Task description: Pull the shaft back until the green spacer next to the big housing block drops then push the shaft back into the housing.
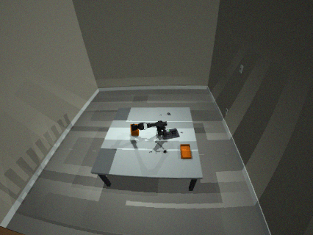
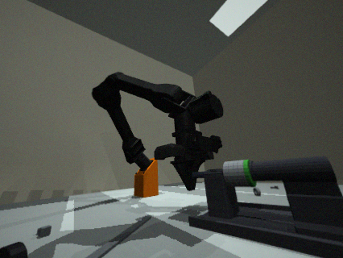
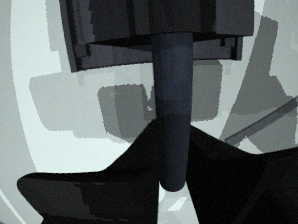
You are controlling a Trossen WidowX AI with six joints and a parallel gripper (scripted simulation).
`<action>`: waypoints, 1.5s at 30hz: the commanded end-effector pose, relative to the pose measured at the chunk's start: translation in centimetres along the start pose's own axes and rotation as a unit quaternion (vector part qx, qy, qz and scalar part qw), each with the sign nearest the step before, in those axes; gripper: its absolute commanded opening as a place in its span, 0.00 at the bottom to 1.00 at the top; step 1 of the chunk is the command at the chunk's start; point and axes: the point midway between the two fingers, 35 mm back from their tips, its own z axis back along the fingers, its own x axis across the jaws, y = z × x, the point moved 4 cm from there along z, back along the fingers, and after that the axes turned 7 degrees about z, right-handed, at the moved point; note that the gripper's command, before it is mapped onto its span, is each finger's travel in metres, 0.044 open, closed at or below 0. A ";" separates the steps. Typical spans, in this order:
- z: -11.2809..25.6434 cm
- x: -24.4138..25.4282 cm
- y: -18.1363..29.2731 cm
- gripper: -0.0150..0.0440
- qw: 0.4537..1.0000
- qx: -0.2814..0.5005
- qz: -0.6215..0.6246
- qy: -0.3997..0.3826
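Gripping shaft (image 2: 201,174) (image 3: 173,110) at left end | gripper (image 2: 192,186) (image 3: 164,124) pinched on it | green spacer (image 2: 246,172) against housing block (image 2: 294,169), right

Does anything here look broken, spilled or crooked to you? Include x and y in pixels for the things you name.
Nothing plainly stands out: the green spacer (image 2: 247,172) sits snugly beside the housing block (image 2: 299,170), and the gripper (image 2: 193,176) (image 3: 164,124) grips the shaft (image 2: 207,174) (image 3: 172,95). I see no spill or obvious damage.

An orange open tray (image 1: 186,157) on the table (image 1: 147,167), near one table edge.
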 end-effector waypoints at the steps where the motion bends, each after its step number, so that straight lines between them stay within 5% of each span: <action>1: 0.0 -0.1 0.1 0.25 1.000 0.000 0.001 0.001; 45: 0.0 0.0 0.7 0.25 1.000 0.000 0.001 0.001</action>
